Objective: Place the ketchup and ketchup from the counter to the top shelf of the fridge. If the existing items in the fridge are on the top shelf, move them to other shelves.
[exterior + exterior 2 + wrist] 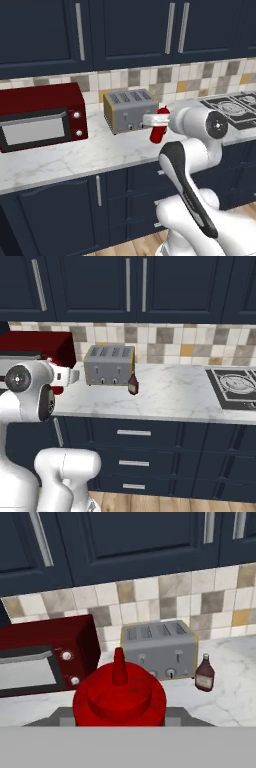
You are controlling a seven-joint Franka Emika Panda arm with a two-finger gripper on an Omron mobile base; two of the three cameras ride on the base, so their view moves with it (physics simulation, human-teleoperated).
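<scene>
Ketchup (158, 127), bright red, sat gripped in the end effector (161, 120) above the counter (75, 160); maroon ketchup (133, 384) stood beside the toaster (109, 365). Neither had reached the fridge.

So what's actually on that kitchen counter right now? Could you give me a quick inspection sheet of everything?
Surface: white-grey marbled counter over navy cabinets.
Job's things: red ketchup bottle held in the gripper above the counter; maroon ketchup bottle upright on the counter, beside the toaster's front right corner.
Clutter: red microwave and silver toaster against the tiled wall.
Grippers: gripper shut on the red bottle.
Cables: nothing seen.
Surroundings: navy upper cabinets with silver handles, stovetop at the right end, wood floor below.
</scene>
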